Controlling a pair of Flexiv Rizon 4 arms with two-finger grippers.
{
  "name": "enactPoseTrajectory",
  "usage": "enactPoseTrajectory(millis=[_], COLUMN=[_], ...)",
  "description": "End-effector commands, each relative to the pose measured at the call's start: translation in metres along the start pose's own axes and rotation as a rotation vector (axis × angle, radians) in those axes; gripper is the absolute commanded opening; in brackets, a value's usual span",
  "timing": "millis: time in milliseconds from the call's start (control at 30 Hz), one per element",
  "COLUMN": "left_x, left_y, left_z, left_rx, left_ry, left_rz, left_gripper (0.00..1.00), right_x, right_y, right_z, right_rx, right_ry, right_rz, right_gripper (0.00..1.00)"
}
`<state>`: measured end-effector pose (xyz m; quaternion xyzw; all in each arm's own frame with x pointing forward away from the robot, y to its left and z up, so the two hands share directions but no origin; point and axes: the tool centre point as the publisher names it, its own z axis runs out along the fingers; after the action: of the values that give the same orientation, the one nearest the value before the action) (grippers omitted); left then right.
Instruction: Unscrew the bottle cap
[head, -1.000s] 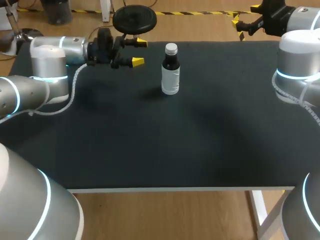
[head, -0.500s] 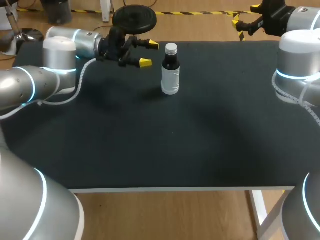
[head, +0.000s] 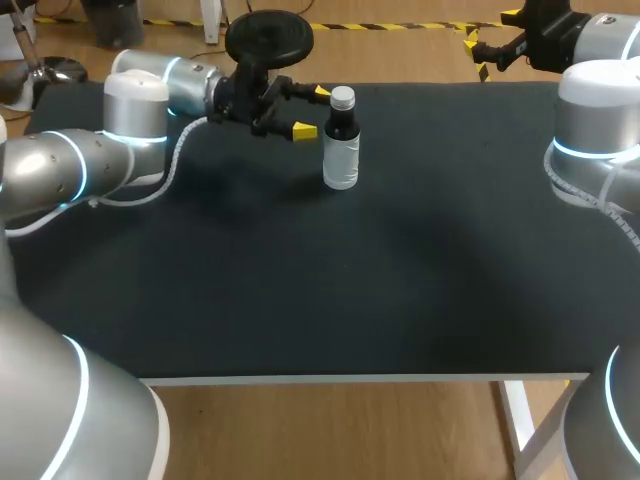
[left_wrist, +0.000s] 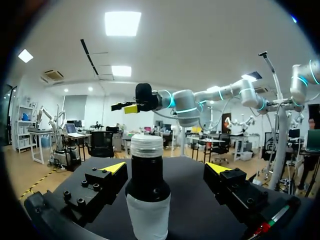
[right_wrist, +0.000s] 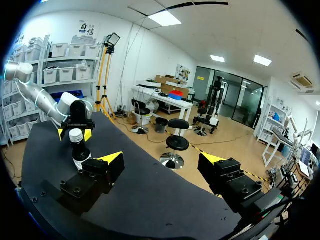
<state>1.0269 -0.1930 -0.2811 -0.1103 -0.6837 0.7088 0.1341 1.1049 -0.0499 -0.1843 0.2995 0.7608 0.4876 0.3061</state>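
A small dark bottle (head: 341, 150) with a white label and a white ribbed cap (head: 342, 97) stands upright at the back middle of the table. My left gripper (head: 312, 112) sits level with its neck, just to its left, open. In the left wrist view the bottle (left_wrist: 147, 200) stands between the spread fingers of that gripper (left_wrist: 166, 168), nearer one finger, touching neither. My right gripper (head: 488, 35) hangs open beyond the table's far right corner, holding nothing. From the right wrist view, the bottle (right_wrist: 79, 152) is far ahead of the right gripper (right_wrist: 161, 159).
The black table top (head: 400, 280) runs wide around the bottle, with a white front edge (head: 350, 379). My right arm's base (head: 595, 130) stands at the table's right side, and the left arm (head: 90, 165) lies along the back left.
My left arm has swung right along the back of the table, bringing its open gripper up to the bottle. The bottle and the right arm have stayed put.
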Motion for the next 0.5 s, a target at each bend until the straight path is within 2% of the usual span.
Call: enactPoseTrajectory(millis=[33, 500], left_x=[-0.007, -0.017], left_y=[0.001, 0.003], left_z=[0.002, 0.015], left_rx=[-0.002, -0.01], left_ry=[0.024, 0.041], left_rz=[-0.001, -0.001], left_gripper=[1.0, 1.0], right_x=[0.0, 0.0], right_y=[0.0, 0.0], right_z=[0.0, 0.0], right_rx=[-0.001, -0.001], right_ry=[0.0, 0.0], right_rz=[0.0, 0.0], right_gripper=[1.0, 1.0])
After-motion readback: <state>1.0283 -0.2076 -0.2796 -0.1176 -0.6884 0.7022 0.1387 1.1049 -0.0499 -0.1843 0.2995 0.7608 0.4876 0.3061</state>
